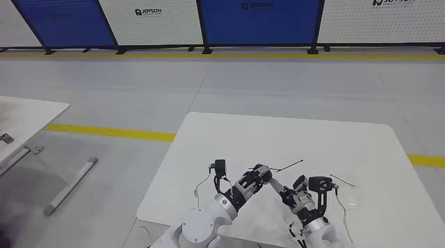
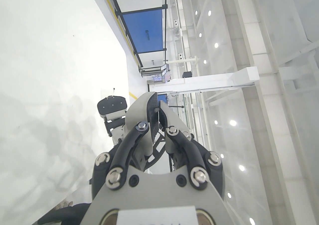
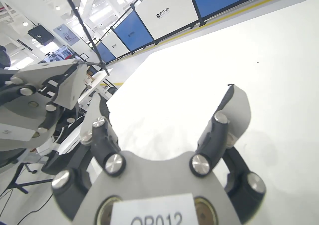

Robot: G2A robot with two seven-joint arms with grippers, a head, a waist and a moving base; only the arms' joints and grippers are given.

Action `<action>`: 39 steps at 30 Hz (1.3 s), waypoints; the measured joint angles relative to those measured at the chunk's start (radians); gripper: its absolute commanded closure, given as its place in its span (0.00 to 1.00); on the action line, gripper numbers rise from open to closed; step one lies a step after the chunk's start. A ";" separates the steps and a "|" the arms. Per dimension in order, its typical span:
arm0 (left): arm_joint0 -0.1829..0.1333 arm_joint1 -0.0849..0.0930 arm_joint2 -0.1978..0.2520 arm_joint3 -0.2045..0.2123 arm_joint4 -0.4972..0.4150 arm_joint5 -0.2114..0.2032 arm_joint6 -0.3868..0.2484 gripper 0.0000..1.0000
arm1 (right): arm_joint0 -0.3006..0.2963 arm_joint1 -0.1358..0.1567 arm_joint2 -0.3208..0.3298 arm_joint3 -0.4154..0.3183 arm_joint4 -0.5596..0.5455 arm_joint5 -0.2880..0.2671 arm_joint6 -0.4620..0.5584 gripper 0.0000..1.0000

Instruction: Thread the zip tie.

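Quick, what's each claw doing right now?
Left gripper: closed, holding the zip tie.
Right gripper: open, holding nothing.

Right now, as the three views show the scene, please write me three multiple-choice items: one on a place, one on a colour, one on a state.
1. Where is the thin black plastic zip tie? A) gripped in the left hand B) on the grey floor C) hanging on a blue wall panel
2. What colour is the smooth rounded table top? A) blue B) white C) yellow
3. How is the right hand? A) shut on the zip tie B) shut and empty C) open

1 A: the right wrist view shows that hand pinching the tie.
2 B: the top view shows it white.
3 C: its fingers stand wide apart, nothing between them.
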 measured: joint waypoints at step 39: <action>0.004 0.000 0.014 0.021 0.047 -0.014 -0.012 1.00 | 0.011 0.002 -0.018 -0.021 -0.003 -0.033 -0.004 0.72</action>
